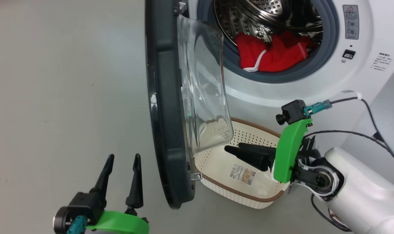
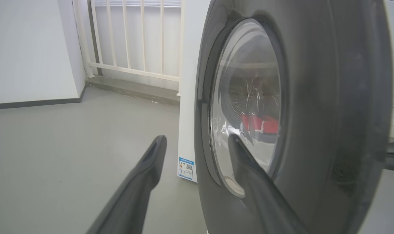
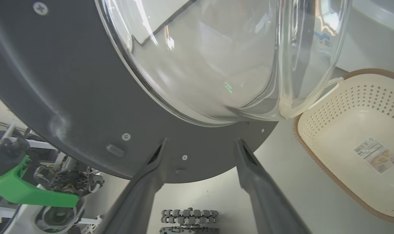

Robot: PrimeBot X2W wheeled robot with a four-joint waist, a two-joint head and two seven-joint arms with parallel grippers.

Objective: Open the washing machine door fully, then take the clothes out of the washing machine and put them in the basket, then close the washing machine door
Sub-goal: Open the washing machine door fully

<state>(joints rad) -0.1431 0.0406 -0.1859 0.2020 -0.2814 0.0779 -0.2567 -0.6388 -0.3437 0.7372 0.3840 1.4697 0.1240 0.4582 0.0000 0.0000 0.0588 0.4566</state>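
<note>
Door open, clothes in the drum — both tools spread.

The door (image 1: 166,107) stands edge-on out from the washer (image 1: 362,81). The red clothes (image 1: 275,53) lie low in the drum, against the seal. The basket (image 1: 249,195) sits on the floor under the opening, just beside the door's lower edge. The right tool (image 1: 234,147) reaches over the basket, fingers apart, pinching nothing, tips near the door's inner rim. The left tool (image 1: 124,156) hovers on the door's outer side — fingers wide, gripping nothing.

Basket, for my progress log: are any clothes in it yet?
No, the clothes all lie in the drum; the basket floor shows just a label.
</note>
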